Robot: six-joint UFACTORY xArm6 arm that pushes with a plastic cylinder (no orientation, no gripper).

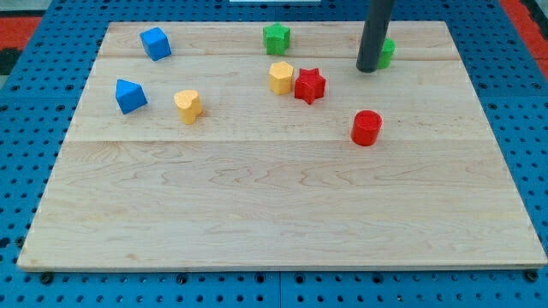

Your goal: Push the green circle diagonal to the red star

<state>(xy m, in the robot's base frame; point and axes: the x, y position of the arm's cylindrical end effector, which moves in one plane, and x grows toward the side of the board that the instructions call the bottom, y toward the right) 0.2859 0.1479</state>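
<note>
The green circle (387,52) sits near the view's top right, partly hidden behind my dark rod. My tip (369,68) rests on the board right against the circle's left side. The red star (310,85) lies to the view's left and a little below the tip, touching a yellow hexagon (280,77) on its left.
A green star (276,38) is at the top centre. A red cylinder (366,127) lies below the tip. A yellow heart (188,105) and two blue blocks (155,43) (130,96) are at the left. The wooden board (274,205) has blue pegboard around it.
</note>
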